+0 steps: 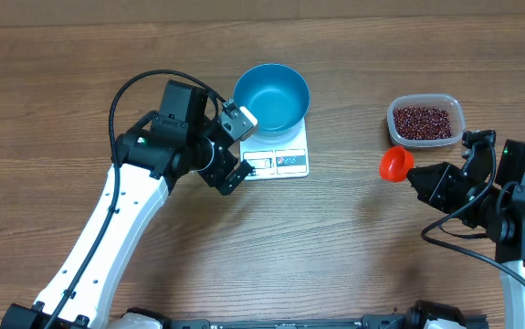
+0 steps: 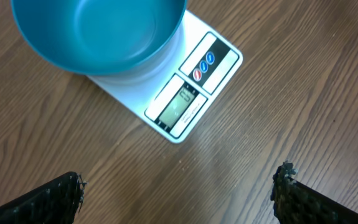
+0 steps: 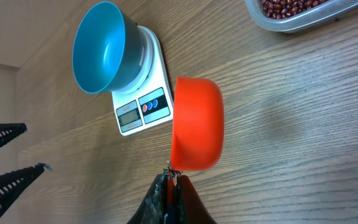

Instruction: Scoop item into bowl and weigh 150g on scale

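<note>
Beans (image 1: 422, 122) lie just beyond the right gripper (image 1: 415, 174), which clamps an orange scoop (image 1: 394, 164). The left gripper (image 1: 237, 148) gapes, well apart.

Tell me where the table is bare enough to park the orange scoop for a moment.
Bare table between the scale and the tub; a wider strip in front, between both arms. Crowded: the scale's left edge, where the left gripper stands with open jaws, and beside the tub, where the right gripper holds the scoop.
</note>
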Action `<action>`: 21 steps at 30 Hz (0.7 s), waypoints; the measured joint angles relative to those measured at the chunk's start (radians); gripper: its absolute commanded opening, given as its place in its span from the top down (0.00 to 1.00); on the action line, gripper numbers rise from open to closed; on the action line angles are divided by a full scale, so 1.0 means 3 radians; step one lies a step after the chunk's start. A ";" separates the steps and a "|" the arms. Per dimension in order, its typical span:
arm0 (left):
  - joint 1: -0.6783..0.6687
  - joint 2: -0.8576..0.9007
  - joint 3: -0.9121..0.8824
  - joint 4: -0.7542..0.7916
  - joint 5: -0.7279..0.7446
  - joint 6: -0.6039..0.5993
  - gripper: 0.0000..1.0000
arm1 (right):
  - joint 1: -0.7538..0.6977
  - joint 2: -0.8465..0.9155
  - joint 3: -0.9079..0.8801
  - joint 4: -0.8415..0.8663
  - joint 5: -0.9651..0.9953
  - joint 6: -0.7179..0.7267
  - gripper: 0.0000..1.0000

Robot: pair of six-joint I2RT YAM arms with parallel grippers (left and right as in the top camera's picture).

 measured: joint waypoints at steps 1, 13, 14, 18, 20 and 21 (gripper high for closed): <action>0.0000 0.0000 0.0000 0.0011 0.0011 0.0000 0.00 | 0.0000 0.0000 0.0000 0.0001 -0.0001 0.0001 0.96; 0.0000 0.0000 0.0000 0.0047 0.0034 0.0102 0.00 | 0.0000 0.0000 0.0000 -0.0003 0.0006 0.0003 0.96; 0.0000 0.0000 0.0000 0.0050 0.0034 0.0126 0.00 | 0.0000 0.0000 0.0000 0.0000 0.0006 0.0001 0.96; 0.0000 0.0000 0.0000 0.0069 0.0034 0.0172 0.01 | 0.0000 0.0000 0.0000 0.0000 0.0006 0.0001 0.96; 0.0000 0.0000 0.0000 0.0071 0.0034 0.0191 0.01 | 0.0000 0.0000 0.0000 0.0001 0.0006 0.0001 0.96; 0.0000 0.0000 0.0000 0.0071 0.0034 0.0192 0.01 | 0.0000 0.0000 0.0000 -0.0001 0.0009 0.0003 0.96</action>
